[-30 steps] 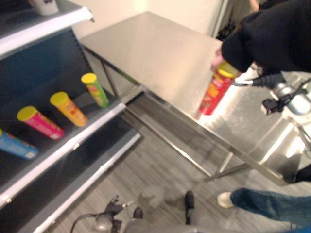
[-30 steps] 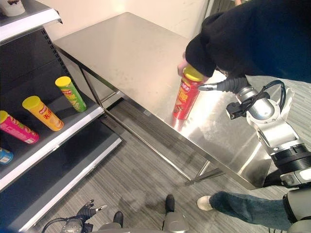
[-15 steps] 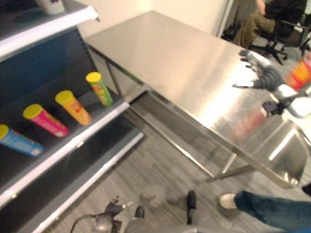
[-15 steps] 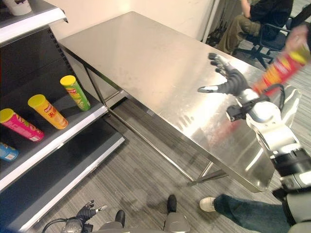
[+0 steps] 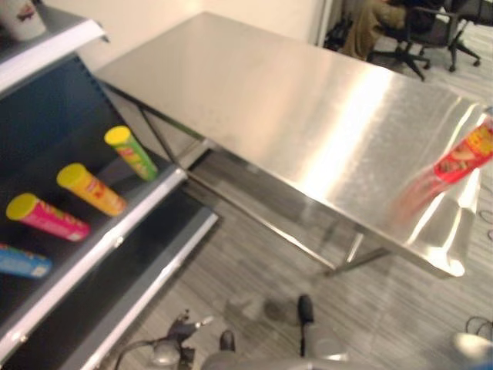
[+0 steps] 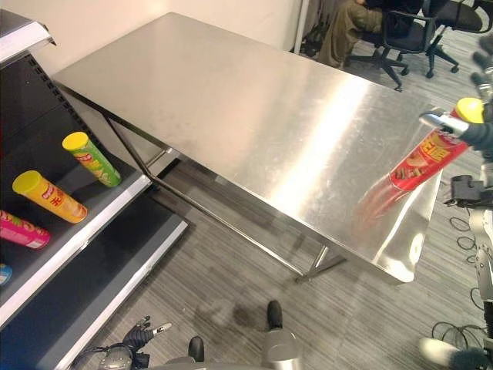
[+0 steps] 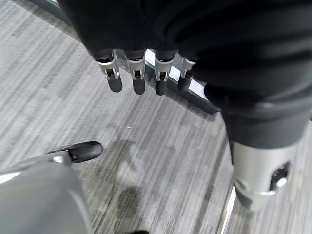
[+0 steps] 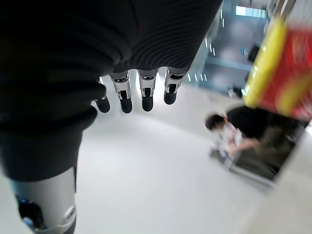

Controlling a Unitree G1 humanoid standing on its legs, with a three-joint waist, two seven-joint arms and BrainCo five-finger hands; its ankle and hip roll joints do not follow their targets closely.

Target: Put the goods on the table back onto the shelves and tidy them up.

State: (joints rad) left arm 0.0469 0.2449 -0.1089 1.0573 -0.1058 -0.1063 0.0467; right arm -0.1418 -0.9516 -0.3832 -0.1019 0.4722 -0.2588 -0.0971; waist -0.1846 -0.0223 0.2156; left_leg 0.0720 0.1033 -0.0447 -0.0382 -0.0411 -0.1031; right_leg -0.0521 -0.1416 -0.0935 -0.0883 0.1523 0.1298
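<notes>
A red chip can (image 6: 426, 156) with a yellow lid stands upright on the right end of the steel table (image 6: 231, 100). Its lid end is beside my right hand (image 6: 482, 133). In the right wrist view that hand's fingers (image 8: 142, 92) are straight and the can (image 8: 287, 63) stands apart from them. My left hand (image 7: 139, 73) hangs open over the floor. On the shelf (image 5: 115, 231) at the left stand a green can (image 5: 131, 153), an orange can (image 5: 91, 189), a pink can (image 5: 46, 217) and a blue can (image 5: 19, 262).
A white cup (image 5: 21, 17) stands on the upper shelf board. A lower shelf board (image 5: 146, 285) juts out toward the floor. The table's legs and crossbar (image 6: 223, 223) run under it. A person sits on an office chair (image 6: 400, 31) behind the table.
The person leaning over the table has withdrawn. The red can went from the table's front edge to the right end beside my right hand. The camera has shifted.
</notes>
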